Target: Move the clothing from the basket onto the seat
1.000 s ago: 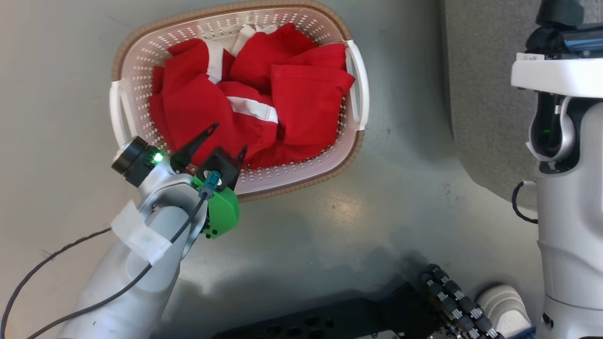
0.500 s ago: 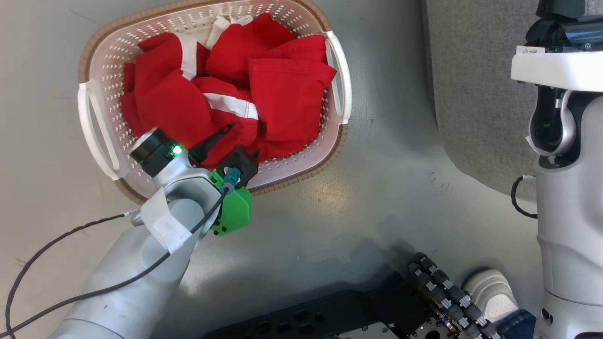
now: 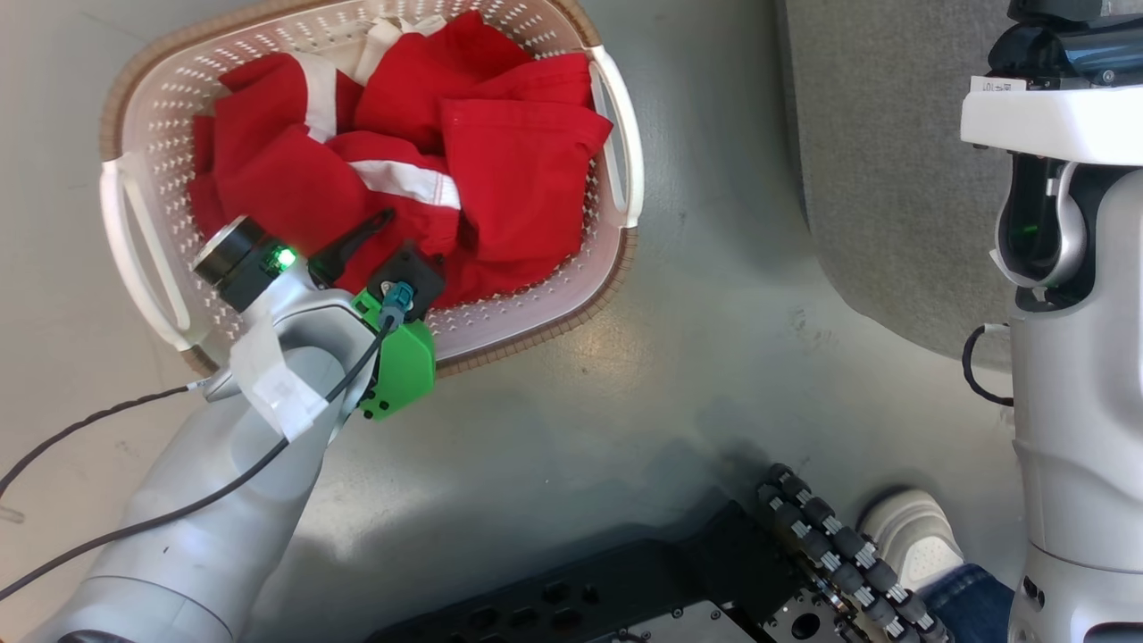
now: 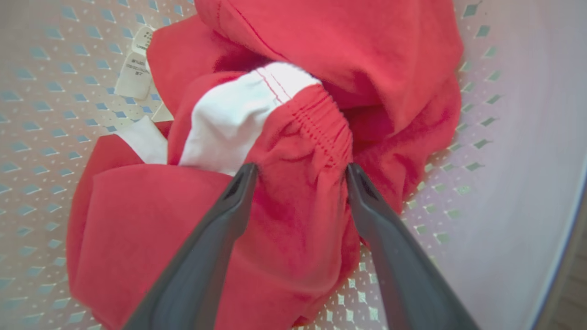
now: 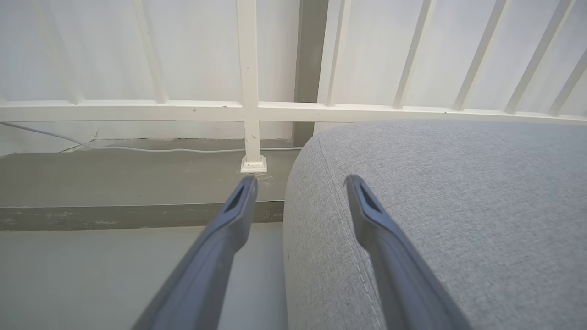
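Grey floor (image 3: 679, 384) carrying basket (image 3: 147, 125), clothing (image 3: 518, 179) heaped inside, waistband fold between spread fingers of left gripper (image 4: 300, 168) for pinching; right gripper (image 5: 298, 181) parted, idle near seat (image 5: 458, 206).

The clothing (image 3: 500, 170) lies heaped in the basket (image 3: 536, 304), which stands on the floor (image 3: 696, 357) left of the seat (image 3: 875, 161), the left gripper (image 4: 300, 172) above its near side, jaws straddling a fold.
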Robot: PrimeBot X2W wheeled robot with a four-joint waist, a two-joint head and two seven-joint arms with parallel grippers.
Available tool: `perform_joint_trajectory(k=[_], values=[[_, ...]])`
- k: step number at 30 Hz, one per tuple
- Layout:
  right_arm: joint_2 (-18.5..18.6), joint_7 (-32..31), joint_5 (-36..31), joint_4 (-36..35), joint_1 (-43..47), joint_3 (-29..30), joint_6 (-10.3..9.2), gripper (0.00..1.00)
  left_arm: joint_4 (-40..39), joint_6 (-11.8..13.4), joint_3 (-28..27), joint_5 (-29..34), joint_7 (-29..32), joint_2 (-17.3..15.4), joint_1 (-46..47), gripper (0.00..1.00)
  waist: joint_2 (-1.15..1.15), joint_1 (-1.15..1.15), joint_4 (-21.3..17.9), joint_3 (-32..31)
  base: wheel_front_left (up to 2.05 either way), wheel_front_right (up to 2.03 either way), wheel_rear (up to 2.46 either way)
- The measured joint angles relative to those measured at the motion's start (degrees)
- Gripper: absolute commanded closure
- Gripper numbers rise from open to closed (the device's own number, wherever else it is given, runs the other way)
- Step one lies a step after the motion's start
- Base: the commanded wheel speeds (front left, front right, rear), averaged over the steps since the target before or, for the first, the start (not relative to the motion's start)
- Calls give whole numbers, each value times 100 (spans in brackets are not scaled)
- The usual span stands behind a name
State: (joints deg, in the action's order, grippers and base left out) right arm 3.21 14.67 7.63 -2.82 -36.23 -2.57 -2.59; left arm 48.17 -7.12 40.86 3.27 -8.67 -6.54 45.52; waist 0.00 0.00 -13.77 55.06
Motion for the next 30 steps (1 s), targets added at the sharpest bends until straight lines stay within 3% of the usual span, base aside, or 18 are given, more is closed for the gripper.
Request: perform_joint_trajectory(k=[1, 2, 4, 5, 6, 19, 30], values=[[-1, 0, 0, 0, 0, 1, -3, 0, 41, 0, 21, -8, 7, 4, 15, 0, 0, 0, -16, 14, 0, 0, 0], [-1, 0, 0, 0, 0, 2, -4, 0, 103, 0, 46, -9, 8, 11, 26, 24, 0, 0, -30, 24, 0, 0, 0], [-1, 0, 0, 1, 0, 4, -7, 0, 159, 0, 99, -68, 8, 19, 27, 60, 0, 0, -48, 36, 0, 0, 0], [-1, 0, 0, 1, 0, 5, -10, 0, 172, 0, 126, -119, 8, 21, 30, 88, 0, 0, -54, 39, 0, 0, 0], [-1, 0, 0, 1, 0, 5, -10, 0, 191, 0, 146, -146, 8, 25, 34, 100, 0, 0, -57, 41, 0, 0, 0], [-2, 0, 1, 96, -1, 10, -54, 0, 291, 0, 27, -511, -357, 154, 151, 100, 0, 0, 77, -161, 0, 0, 0], [-1, 0, -70, 446, 43, 35, -40, 0, 29, 0, -168, -679, -528, 244, 174, 100, 0, 0, 312, -692, 0, 0, 0]])
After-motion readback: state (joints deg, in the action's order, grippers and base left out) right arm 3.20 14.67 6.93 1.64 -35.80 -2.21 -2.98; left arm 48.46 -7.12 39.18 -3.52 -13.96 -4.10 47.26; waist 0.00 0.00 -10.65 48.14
